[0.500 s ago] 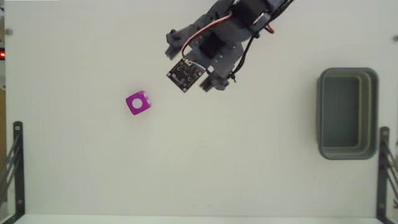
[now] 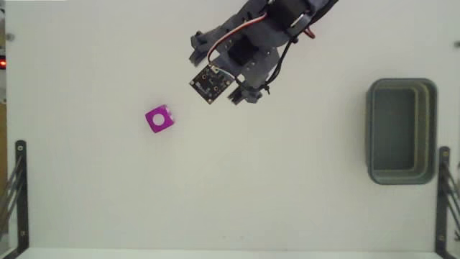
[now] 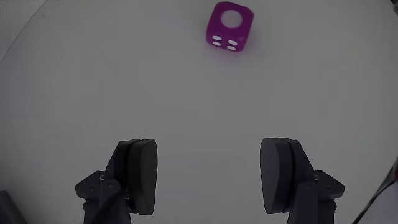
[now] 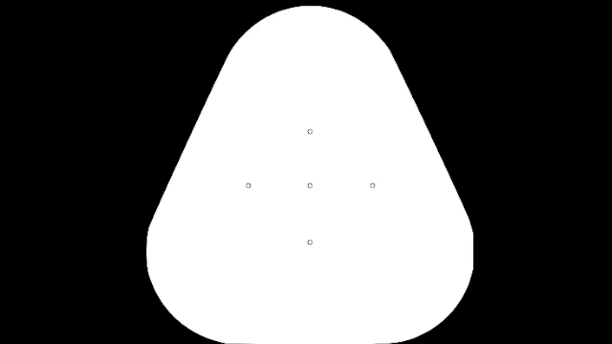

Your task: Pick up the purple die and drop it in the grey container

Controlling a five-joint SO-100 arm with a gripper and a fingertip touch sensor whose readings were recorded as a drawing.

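Note:
The purple die lies on the white table, left of centre in the fixed view. Its top face carries one large white pip. In the wrist view the die sits near the top edge, well ahead of my fingers, with a multi-pip side facing me. My gripper hovers up and to the right of the die, open and apart from it. Seen from the wrist, both fingers stand wide apart and nothing is between them; gripper. The grey container rests at the far right with nothing visible in it.
Black metal brackets stand at the left and right table edges. Bare white table lies between the die and the container.
The gripper has shifted slightly left and up in the fixed view. The die and the container have not moved.

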